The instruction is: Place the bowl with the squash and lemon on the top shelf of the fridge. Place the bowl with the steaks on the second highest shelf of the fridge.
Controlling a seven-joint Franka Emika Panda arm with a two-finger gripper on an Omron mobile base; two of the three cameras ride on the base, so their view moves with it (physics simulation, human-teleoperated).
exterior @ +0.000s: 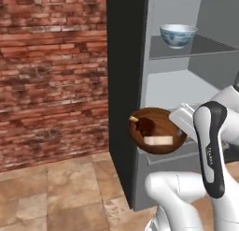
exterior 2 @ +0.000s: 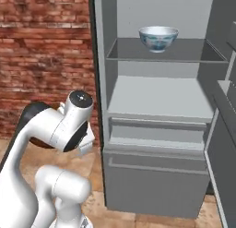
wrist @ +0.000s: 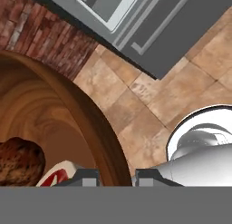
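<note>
Left base view: gripper (exterior: 179, 129) pinches the rim of the glossy dark-brown wooden bowl (exterior: 156, 130), tilted, with pale and brown steaks (exterior: 158, 140) inside, by the fridge (exterior: 140, 85).

In the upper right of both base views you see the fridge (exterior 2: 156, 144) standing open on the tan tiled floor (exterior: 56, 192) beside a red brick wall (exterior: 51, 71). On its dark grey top shelf (exterior 2: 193, 54) the bowl with the squash and lemon (exterior 2: 158, 38) sits upright near the front edge, toward the middle. Below it, the second highest shelf (exterior 2: 156, 98) shows you a pale flat surface. Under that shelf, closed drawers (exterior 2: 156, 130) run across the cabinet.
</note>
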